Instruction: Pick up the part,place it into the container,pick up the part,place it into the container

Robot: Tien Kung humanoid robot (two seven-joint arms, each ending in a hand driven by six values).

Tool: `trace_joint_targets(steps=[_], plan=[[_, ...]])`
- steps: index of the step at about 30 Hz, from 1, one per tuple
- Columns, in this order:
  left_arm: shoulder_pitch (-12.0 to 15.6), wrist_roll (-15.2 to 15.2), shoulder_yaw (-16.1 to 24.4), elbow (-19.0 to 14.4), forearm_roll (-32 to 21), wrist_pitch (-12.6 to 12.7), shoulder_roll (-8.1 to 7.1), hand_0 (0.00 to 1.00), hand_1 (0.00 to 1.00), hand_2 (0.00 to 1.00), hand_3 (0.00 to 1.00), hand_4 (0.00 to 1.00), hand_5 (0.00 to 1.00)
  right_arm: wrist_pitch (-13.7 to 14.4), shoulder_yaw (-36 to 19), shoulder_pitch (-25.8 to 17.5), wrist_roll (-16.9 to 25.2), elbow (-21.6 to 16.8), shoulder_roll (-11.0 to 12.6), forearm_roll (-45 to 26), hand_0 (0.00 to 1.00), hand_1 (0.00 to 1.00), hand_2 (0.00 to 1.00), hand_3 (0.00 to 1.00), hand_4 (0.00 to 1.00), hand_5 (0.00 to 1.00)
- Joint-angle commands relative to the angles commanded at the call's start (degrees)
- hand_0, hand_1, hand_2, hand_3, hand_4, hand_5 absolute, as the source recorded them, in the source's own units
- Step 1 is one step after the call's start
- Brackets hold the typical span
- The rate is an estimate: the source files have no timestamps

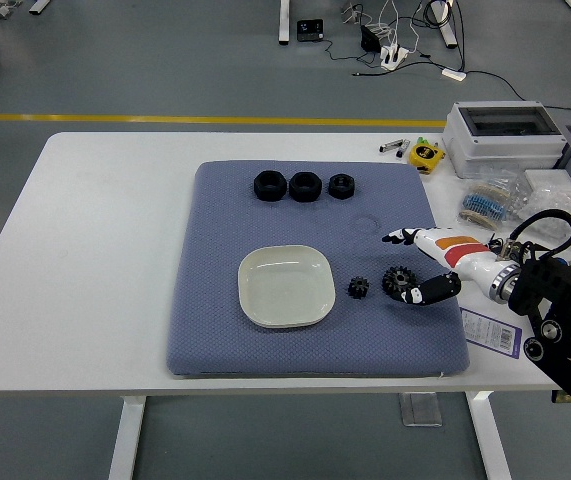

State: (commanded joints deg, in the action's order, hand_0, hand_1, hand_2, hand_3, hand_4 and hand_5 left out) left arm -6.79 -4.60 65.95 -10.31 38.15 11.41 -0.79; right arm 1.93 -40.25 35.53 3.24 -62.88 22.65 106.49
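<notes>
The right arm point(555, 310) comes in from about 4 o'clock and stretches leftward, low over the blue mat point(215, 330). Its right hand point(420, 265) lies side-on, white palm up toward 12 o'clock, fingers spread apart and gripping nothing: one black fingertip point(393, 238) points toward 9 o'clock, while a lower black finger point(430, 291) reaches under toward 8 o'clock. The larger black gear point(397, 278) sits on the mat in the gap between those two fingers, at the hand's 8 o'clock; whether the lower finger touches it cannot be told. A smaller black gear point(358, 288) lies just beside it at 9 o'clock, clear of the hand. The white dish point(265, 300) rests further toward 9 o'clock, near the mat's middle. Three black nuts point(303, 186) line up at the mat's 12 o'clock edge. The mat lies on the white tabletop point(95, 250).
</notes>
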Motion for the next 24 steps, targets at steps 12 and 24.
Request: trace_joint_targets(steps=[12, 24], plan=[[0.26, -0.06, 0.07, 0.00, 0.31, 0.06, 0.08, 0.712, 0.624, 0.643, 0.566, 0.618, 0.703, 3.25, 4.60, 1.38, 3.57, 3.71, -0.36, -0.09, 0.777, 0.736, 0.780, 0.843, 0.863, 0.243], [0.34, -0.13, -0.16, 0.00, 0.46, 0.01, 0.06, 0.708, 0.626, 0.643, 0.566, 0.617, 0.703, 5.55, 8.19, 3.45, 3.97, 7.25, -1.21, 0.08, 0.608, 0.643, 0.717, 0.771, 0.826, 0.229]])
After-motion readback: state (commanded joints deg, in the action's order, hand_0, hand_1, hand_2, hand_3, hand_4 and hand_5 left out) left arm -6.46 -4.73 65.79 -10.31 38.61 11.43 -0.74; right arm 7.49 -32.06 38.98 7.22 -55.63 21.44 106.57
